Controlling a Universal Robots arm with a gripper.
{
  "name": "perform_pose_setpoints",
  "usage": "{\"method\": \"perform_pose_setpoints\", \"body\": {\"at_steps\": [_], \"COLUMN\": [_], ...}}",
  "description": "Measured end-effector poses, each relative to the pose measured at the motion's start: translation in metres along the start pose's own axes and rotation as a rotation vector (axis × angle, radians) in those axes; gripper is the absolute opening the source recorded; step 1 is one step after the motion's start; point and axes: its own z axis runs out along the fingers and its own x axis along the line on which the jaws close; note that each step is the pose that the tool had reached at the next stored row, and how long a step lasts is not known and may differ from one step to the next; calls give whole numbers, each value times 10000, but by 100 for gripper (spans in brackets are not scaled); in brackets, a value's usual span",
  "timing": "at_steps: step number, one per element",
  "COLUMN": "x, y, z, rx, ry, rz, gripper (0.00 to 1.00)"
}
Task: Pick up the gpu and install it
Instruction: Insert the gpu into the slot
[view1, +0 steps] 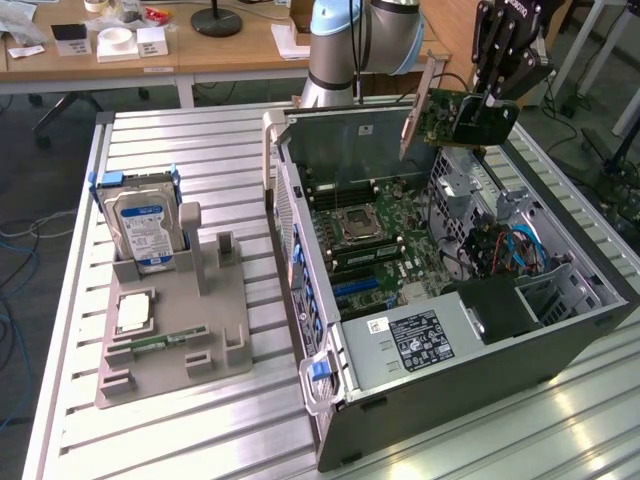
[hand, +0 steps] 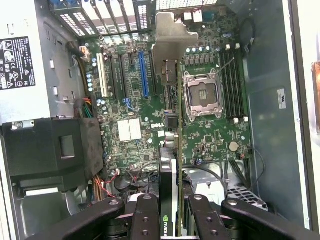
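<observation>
Gripper (view1: 492, 100) clamped tight on the gpu (view1: 440, 112), card up in the air over the open computer case (view1: 430, 390) on the slatted metal worktop (view1: 200, 430); wooden desks (view1: 230, 50) behind.

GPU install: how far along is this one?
Pickup looks done: the gripper is shut on the gpu, held above the open computer case. Seating is left: the card hangs clear of the motherboard, in no slot yet.
</observation>
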Motion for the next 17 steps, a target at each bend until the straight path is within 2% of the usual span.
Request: {"method": "perform_pose_setpoints", "body": {"at_steps": [5, 10, 14, 15, 17], "x": [0, 0, 0, 0, 1], "y": [0, 0, 1, 3, 8], "z": [0, 1, 1, 3, 9], "rx": [-4, -14, -9, 26, 141], "ry": [6, 24, 27, 22, 9], "rz": [-158, -596, -660, -667, -692], "gripper": [27, 27, 27, 27, 27]}}
